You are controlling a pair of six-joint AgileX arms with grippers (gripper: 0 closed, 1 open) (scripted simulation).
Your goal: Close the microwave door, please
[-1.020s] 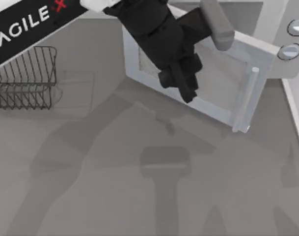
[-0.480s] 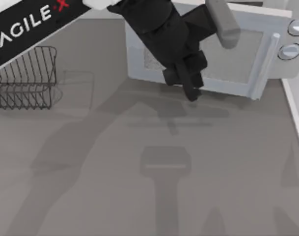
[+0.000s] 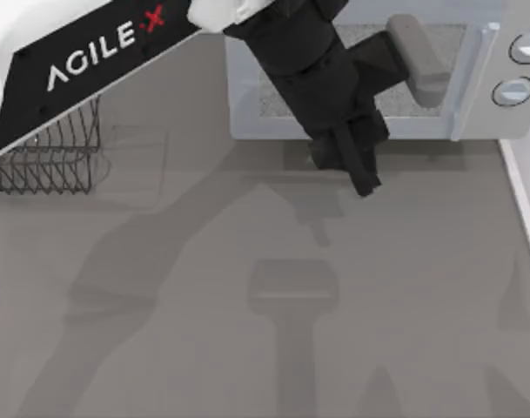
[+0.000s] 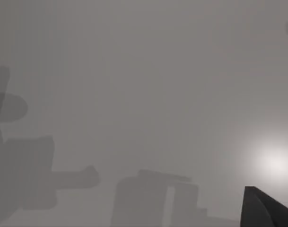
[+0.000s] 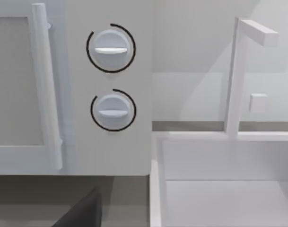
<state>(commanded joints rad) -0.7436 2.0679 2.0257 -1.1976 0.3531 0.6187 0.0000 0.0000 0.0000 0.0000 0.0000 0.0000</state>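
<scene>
A: Start near us: the desk (image 3: 247,348) carries just arm shadows. Where's the left gripper (image 3: 350,165)?

B: Hanging over the desk just in front of the microwave's (image 3: 508,126) lower edge, toward the far side. Its fingers look drawn close together, holding nothing. Whether it touches the door (image 3: 369,122) I can't tell; the arm covers that spot.

A: And the door itself?

B: That's the change. A second ago it stood swung out at a clear slant, handle (image 3: 473,83) edge well out over the desk. Half a second ago the slant was slight. Now it lies flat against the front, its long axis running left to right along the microwave, face toward us, the handle bar upright at its right edge, just beside the two knobs (image 5: 110,78).

A: So it's done?

B: I'd judge it shut, or as near as makes no odds. The right wrist view shows the handle snug beside the knob panel, no gap that I can make out.

A: Anything else?

B: A wire basket (image 3: 47,152) at far left, untouched. A white sink (image 5: 219,179) right of the microwave.
</scene>
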